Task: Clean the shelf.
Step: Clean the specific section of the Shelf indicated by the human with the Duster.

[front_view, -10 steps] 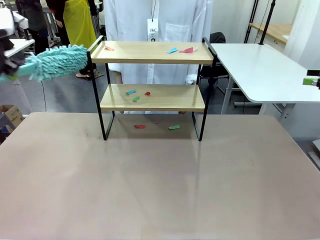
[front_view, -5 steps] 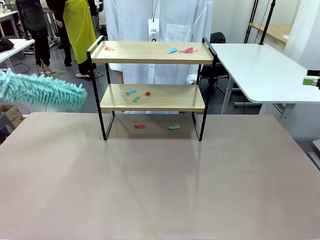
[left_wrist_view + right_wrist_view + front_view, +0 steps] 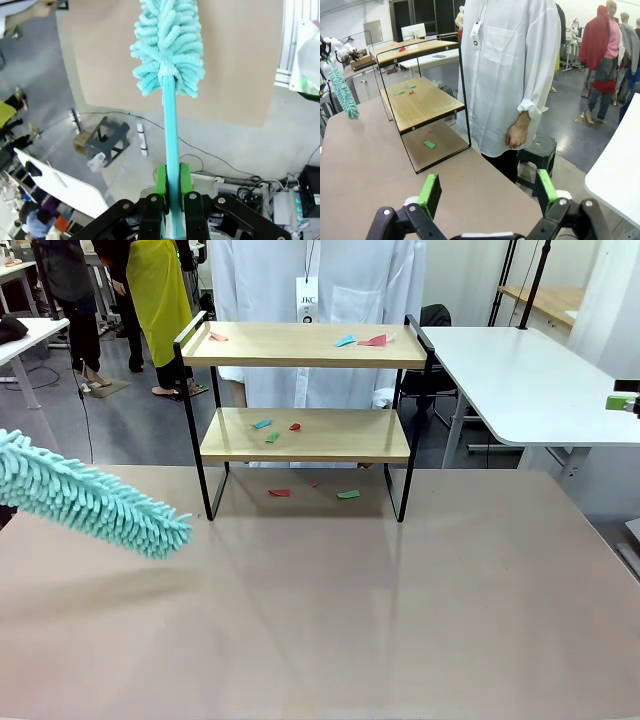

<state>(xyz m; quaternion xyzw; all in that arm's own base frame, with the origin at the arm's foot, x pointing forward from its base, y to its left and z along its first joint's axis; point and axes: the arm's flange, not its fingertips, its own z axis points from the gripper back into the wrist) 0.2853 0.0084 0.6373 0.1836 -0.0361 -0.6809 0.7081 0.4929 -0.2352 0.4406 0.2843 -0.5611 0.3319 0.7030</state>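
While the front view gives the fluffy teal head of the duster (image 3: 95, 505) hanging tilted above the surface (image 3: 320, 640) at the left, short of the shelf (image 3: 340, 445), the left wrist view gives the grip. There the left gripper (image 3: 173, 182) has its jaws pinching the duster's thin teal handle, with a green pad (image 3: 161, 180) on either side. The right wrist view adds the right gripper (image 3: 488, 192), jaws spread wide on nothing. It also shows the person (image 3: 510, 65) in a white coat standing just behind the shelf, one hand (image 3: 517, 134) held low in front.

The shelf stands at the far middle of the surface, with two wooden boards in one black frame. Paper scraps (image 3: 374, 340) number nine. Three lie on the top board: orange, blue and red. Three lie on the lower board: blue, green and red. Three lie on the surface beneath: two red and one green.
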